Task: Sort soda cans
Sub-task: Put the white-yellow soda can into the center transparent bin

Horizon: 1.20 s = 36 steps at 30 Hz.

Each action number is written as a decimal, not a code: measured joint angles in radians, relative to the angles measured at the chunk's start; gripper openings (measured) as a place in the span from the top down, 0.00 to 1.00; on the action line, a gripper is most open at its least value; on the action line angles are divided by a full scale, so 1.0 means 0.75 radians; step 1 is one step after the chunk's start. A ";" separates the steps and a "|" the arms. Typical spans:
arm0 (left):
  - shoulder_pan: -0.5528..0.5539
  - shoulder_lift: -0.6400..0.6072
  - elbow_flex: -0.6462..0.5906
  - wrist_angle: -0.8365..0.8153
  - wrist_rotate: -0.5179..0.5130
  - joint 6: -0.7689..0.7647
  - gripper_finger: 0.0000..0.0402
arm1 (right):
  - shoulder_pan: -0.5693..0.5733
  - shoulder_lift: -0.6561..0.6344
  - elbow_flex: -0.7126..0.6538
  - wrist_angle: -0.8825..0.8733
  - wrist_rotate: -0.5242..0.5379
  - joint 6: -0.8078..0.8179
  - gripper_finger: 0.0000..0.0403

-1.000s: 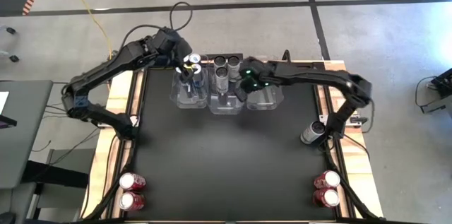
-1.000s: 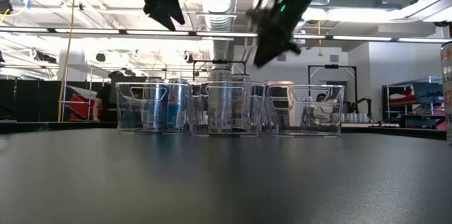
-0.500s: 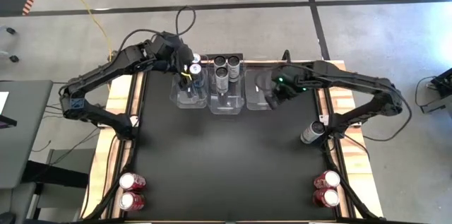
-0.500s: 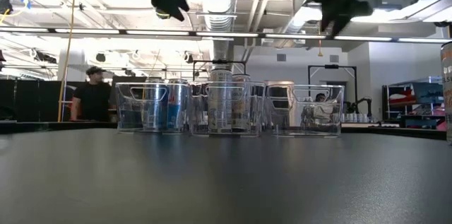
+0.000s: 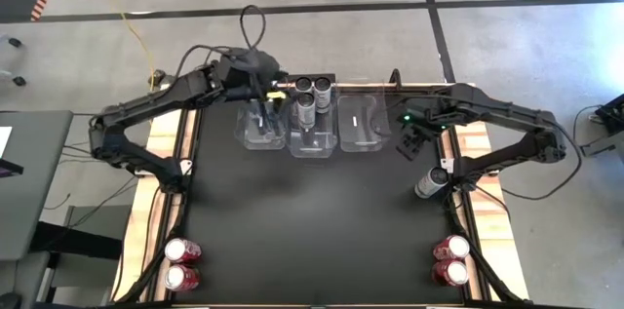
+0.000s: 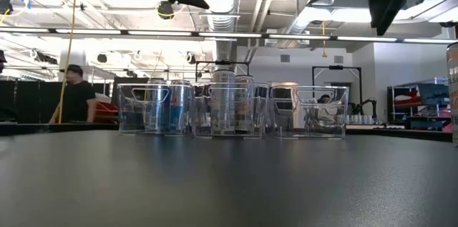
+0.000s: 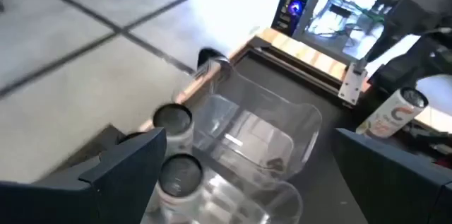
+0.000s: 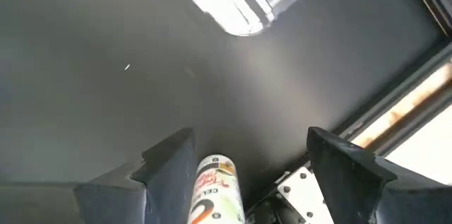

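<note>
**Q:** Right gripper (image 5: 409,141) first: is it carrying anything?

**R:** No. Its fingers are spread and nothing is between them. It hangs over the black table top (image 5: 312,221) beside the right-hand clear plastic bin (image 5: 363,129). A greyish metal can with red lettering and a dark top (image 5: 429,182) is near it at the table's right edge, and its wrist view looks straight down on that can. I judge that can to be the next pick.

**Q:** And the left gripper (image 5: 271,93)?

**R:** Wide open and empty, above the left clear bin (image 5: 244,138) at the far edge.

**Q:** How much is sorted?

**R:** The left bin holds blue-silver cans (image 6: 157,109), but I cannot count them from here. The middle clear bin (image 5: 312,148) shows three dark grey cans (image 5: 306,101). The right bin looks empty.

**Q:** What remains?

**R:** The can at the right edge is still out. So are two red cans at the near left corner (image 5: 180,262) and two more red cans at the near right corner (image 5: 450,260). By my reckoning the job is a little over halfway, with the red group untouched.
</note>
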 joint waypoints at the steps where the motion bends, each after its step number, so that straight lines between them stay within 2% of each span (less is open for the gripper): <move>1: -0.014 0.019 -0.002 0.014 -0.012 -0.034 0.01 | 0.005 -0.011 0.000 -0.008 -0.013 -0.015 0.28; 8: -0.139 0.157 -0.002 0.117 -0.044 -0.205 0.01 | 0.010 -0.084 -0.002 -0.032 -0.263 -0.016 0.28; 14: -0.232 0.234 -0.003 0.202 -0.047 -0.263 0.01 | 0.058 -0.213 -0.002 -0.032 -0.355 0.244 0.28; 21: -0.229 0.248 -0.002 0.240 -0.047 -0.165 0.01 | 0.159 -0.367 -0.034 -0.031 -0.345 0.524 0.28; 29: -0.221 0.217 -0.002 0.221 -0.014 -0.081 0.01 | 0.221 -0.519 -0.311 -0.035 -0.355 0.860 0.28; 33: -0.220 0.201 -0.002 0.186 0.001 -0.052 0.01 | 0.269 -0.563 -0.402 -0.035 -0.356 1.056 0.28; 36: -0.220 0.201 -0.002 0.178 0.003 -0.036 0.01 | 0.313 -0.566 -0.452 -0.032 -0.355 1.125 0.28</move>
